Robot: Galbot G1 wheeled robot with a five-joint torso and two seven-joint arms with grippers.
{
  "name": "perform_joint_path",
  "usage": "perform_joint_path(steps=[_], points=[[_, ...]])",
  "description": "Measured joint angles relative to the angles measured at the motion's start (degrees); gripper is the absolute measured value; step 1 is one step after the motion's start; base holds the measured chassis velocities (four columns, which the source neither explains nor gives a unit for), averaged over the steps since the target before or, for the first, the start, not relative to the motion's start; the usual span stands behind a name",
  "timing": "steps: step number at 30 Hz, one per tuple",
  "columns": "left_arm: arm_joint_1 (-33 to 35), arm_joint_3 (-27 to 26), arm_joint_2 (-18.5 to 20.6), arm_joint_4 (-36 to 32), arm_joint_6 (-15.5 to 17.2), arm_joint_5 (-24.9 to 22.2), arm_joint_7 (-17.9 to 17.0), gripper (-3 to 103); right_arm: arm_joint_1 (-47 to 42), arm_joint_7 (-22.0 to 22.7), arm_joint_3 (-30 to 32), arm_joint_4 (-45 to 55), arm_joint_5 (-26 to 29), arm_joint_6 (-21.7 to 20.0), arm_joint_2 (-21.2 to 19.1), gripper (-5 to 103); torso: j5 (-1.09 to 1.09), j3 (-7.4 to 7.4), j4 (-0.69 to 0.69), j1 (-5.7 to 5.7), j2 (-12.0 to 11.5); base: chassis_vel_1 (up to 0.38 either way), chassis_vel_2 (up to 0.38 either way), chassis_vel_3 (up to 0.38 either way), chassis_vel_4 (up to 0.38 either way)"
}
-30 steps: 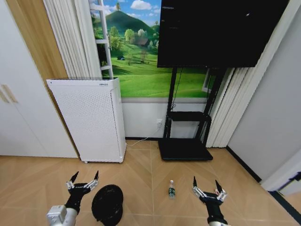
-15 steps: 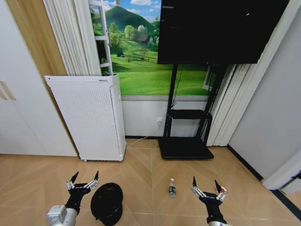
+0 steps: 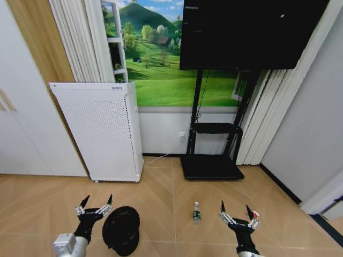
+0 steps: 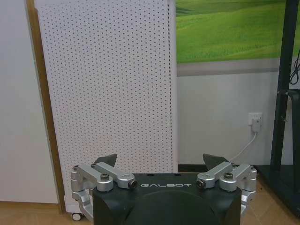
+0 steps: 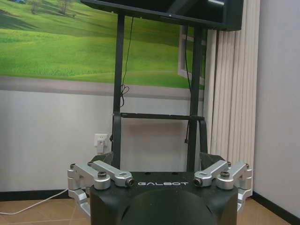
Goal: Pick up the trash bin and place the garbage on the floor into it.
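The trash bin (image 3: 121, 231), a small black round mesh basket, stands on the wood floor at the bottom left of the head view. Just to its left hangs my left gripper (image 3: 96, 202), open, apart from the bin. A small clear bottle with a green label (image 3: 196, 213), part of the garbage, lies on its side on the floor near the middle. To the bottle's right my right gripper (image 3: 236, 208) is open and holds nothing. In the wrist views both grippers, left (image 4: 161, 161) and right (image 5: 158, 158), show their fingers spread wide.
A tall white perforated appliance (image 3: 102, 131) stands against the wall behind the bin. A black TV stand (image 3: 210, 167) with a large screen (image 3: 246, 32) is at the back centre, curtains to its right. A cable runs from a wall socket (image 4: 255, 122).
The whole head view has shifted slightly, so the camera moved. Both grippers stay open in the same places relative to the bin and bottle.
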Motion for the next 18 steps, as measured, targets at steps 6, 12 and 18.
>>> perform_joint_path(steps=[6,12,18], points=[[-0.02,0.00,-0.01,-0.03,0.02,-0.05,-0.02,100,0.00,-0.03,0.05,0.02,-0.01,0.05,0.00,100,0.00,-0.83,0.00,-0.45,-1.27,0.000,0.000,0.000,0.000],[-0.02,0.04,-0.08,0.02,0.04,-0.04,-0.03,100,0.05,0.02,0.17,-0.12,-0.01,0.09,-0.06,100,0.00,-1.93,0.00,-1.01,-2.93,0.000,0.000,0.000,0.000],[-0.16,0.01,0.08,0.12,0.12,-0.13,-0.08,100,0.17,0.04,0.16,-0.31,-0.05,0.09,-0.02,100,0.00,-2.83,0.00,-1.40,-4.22,0.000,0.000,0.000,0.000]])
